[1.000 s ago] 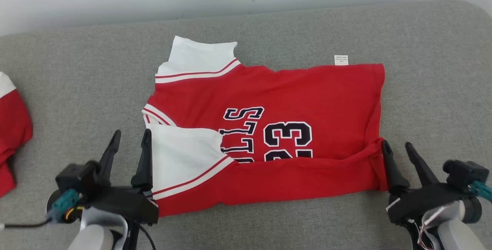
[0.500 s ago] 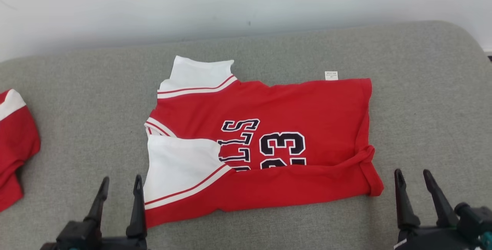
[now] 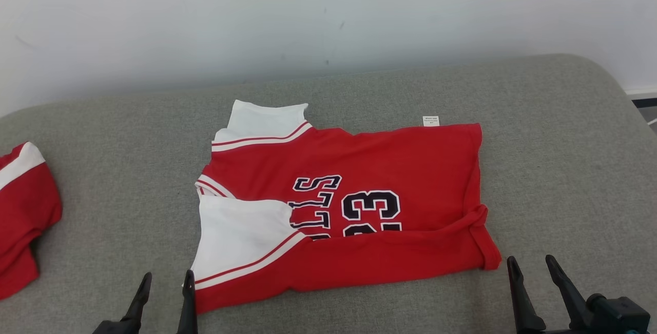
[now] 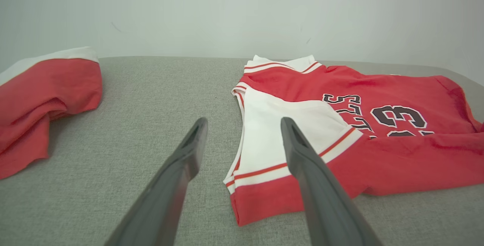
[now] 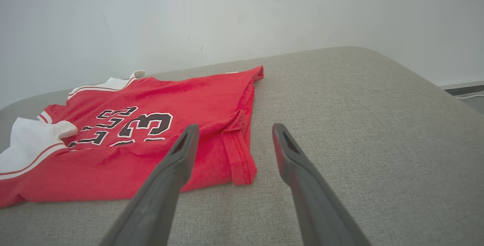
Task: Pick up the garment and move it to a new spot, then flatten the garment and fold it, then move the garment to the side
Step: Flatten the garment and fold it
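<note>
The garment (image 3: 359,190) is a red jersey with white sleeves and dark "23" lettering, lying on the grey cushion with its near long edge folded over the front. It also shows in the left wrist view (image 4: 378,125) and the right wrist view (image 5: 151,125). My left gripper (image 3: 167,282) stands open at the bottom left, just short of the jersey's near left corner, holding nothing. My right gripper (image 3: 531,267) is open too, off the near right hem corner, apart from the cloth. Beyond the left fingers (image 4: 242,125) lies the sleeve edge; the right gripper (image 5: 232,130) is to the right of the hem corner.
A second red and white garment (image 3: 23,211) lies bunched at the cushion's left edge, seen also in the left wrist view (image 4: 41,95). The grey cushion (image 3: 564,144) curves down at its right end, and a pale wall (image 3: 328,16) rises behind it.
Both grippers have drawn back from the jersey's near corners toward me. The head camera has tilted up, showing more wall. The jersey lies as it was.
</note>
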### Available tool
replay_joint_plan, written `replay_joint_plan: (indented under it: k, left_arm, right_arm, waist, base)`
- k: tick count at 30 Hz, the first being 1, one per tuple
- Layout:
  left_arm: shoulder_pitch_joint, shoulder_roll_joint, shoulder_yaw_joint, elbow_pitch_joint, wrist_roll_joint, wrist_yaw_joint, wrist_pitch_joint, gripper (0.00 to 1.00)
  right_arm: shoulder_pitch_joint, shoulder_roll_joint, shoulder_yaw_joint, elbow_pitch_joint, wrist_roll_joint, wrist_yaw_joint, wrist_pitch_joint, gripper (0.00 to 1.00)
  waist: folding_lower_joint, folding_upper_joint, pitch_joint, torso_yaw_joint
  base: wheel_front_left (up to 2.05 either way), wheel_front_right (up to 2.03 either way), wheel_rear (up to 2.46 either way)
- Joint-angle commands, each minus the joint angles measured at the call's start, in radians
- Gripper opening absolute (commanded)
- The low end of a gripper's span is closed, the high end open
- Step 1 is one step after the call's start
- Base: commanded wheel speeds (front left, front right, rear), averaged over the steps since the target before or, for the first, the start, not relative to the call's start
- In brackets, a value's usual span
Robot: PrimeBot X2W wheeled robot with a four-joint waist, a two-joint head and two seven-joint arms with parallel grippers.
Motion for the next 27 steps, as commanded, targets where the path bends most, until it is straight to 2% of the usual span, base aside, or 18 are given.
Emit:
replay_joint_plan:
  k: [1, 11, 14, 21, 27]
  left_arm:
    - [-0.004, 0.003, -0.003, 0.008, -0.012, -0.004, -0.003, 1.0]
    - [-0.046, -0.012, -0.02, 0.038, -0.005, -0.015, -0.005, 1.0]
    - [-0.079, -0.015, -0.039, 0.06, -0.002, -0.033, 0.016, 1.0]
    - [-0.14, -0.05, -0.075, 0.133, -0.03, -0.059, 0.073, 1.0]
    - [-0.161, -0.072, -0.077, 0.177, -0.051, -0.051, 0.092, 1.0]
  right_arm:
    - [0.013, -0.004, 0.002, -0.005, -0.002, 0.0, 0.001, 1.0]
    - [-0.002, -0.01, 0.006, -0.001, 0.005, 0.0, 0.017, 1.0]
    - [-0.029, -0.022, 0.011, 0.024, 0.017, 0.0, 0.03, 1.0]
    - [-0.118, -0.065, 0.051, 0.163, 0.053, 0.0, 0.03, 1.0]
    - [-0.194, -0.086, 0.084, 0.307, 0.087, 0.0, -0.007, 1.0]
  waist:
    - [0.0002, 0.0, -0.002, 0.005]
    - [0.0002, 0.0, 0.003, 0.026]
    - [0.0002, 0.0, 0.017, 0.034]
    - [0.0002, 0.0, 0.075, 0.047]
    - [0.0002, 0.0, 0.127, 0.06]
  base:
    - [0.0, 0.0, 0.0]
    - [0.0, 0.0, 0.0]
    - [0.0, 0.0, 0.0]
    - [0.0, 0.0, 0.0]
    - [0.0, 0.0, 0.0]
